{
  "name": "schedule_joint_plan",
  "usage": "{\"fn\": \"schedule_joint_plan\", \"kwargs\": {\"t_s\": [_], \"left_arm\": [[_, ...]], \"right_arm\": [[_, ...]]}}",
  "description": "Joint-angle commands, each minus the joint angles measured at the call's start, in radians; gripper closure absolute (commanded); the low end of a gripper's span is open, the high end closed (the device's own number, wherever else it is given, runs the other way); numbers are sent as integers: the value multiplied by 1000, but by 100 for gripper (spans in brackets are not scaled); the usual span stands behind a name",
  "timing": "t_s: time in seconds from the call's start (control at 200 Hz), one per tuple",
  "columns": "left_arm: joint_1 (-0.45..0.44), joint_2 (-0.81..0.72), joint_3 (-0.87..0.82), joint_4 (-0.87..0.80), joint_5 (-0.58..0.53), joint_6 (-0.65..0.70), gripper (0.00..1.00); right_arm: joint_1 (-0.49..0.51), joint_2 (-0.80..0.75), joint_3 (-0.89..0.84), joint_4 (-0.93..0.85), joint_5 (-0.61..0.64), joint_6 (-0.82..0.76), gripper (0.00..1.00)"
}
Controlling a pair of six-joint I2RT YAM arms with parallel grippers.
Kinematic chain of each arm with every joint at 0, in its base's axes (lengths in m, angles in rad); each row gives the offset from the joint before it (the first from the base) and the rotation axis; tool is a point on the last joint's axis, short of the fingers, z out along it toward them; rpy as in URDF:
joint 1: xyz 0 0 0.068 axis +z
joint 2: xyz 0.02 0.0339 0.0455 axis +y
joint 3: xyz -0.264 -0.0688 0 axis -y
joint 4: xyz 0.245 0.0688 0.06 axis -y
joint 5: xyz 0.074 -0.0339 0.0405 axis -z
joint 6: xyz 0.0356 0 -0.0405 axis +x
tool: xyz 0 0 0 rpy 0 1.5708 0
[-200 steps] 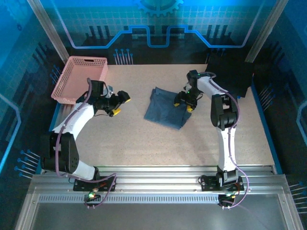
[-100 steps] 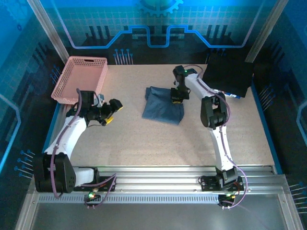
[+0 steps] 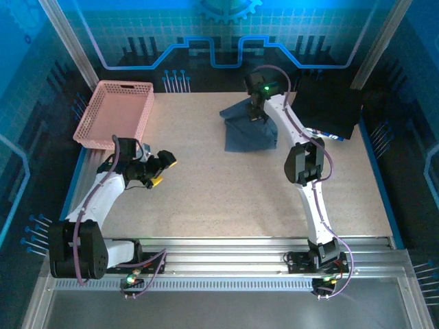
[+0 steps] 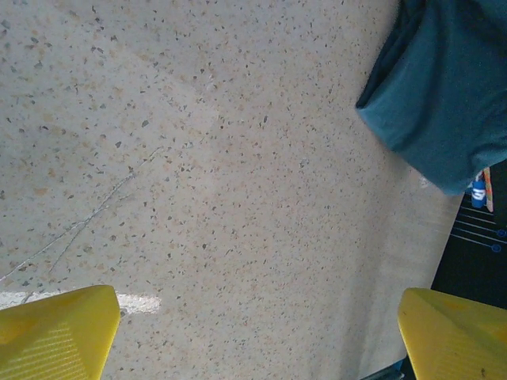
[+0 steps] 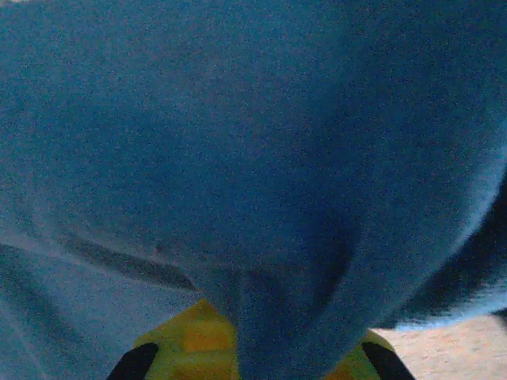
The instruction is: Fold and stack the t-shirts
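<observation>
- The right jaws are pinching the folded t-shirt at its far edge, at the far middle of the bench.
- The left jaws are gaping wide over bare bench near the pink basket, well apart from the shirt.

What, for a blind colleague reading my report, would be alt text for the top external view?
The right gripper is shut on a bunched dark blue t-shirt at the far side of the table. The left gripper is open above its bare surface, near a pink basket at the far-left corner.
</observation>
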Motion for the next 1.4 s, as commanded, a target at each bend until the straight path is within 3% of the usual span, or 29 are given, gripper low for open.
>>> {"fn": "schedule_joint_plan", "kwargs": {"t_s": [0.0, 0.365, 0.985, 1.396], "left_arm": [[3, 0, -2, 8, 5, 4, 8], [3, -2, 0, -17, -1, 19, 7], [4, 48, 22, -32, -10, 33, 8], [4, 62, 53, -79, -28, 48, 8]], "right_arm": [[-30, -29, 72, 45, 141, -114, 100], [-129, -50, 134, 107, 182, -172, 100], [-327, -127, 178, 124, 39, -132, 100], [-470, -121, 165, 126, -121, -94, 100]]}}
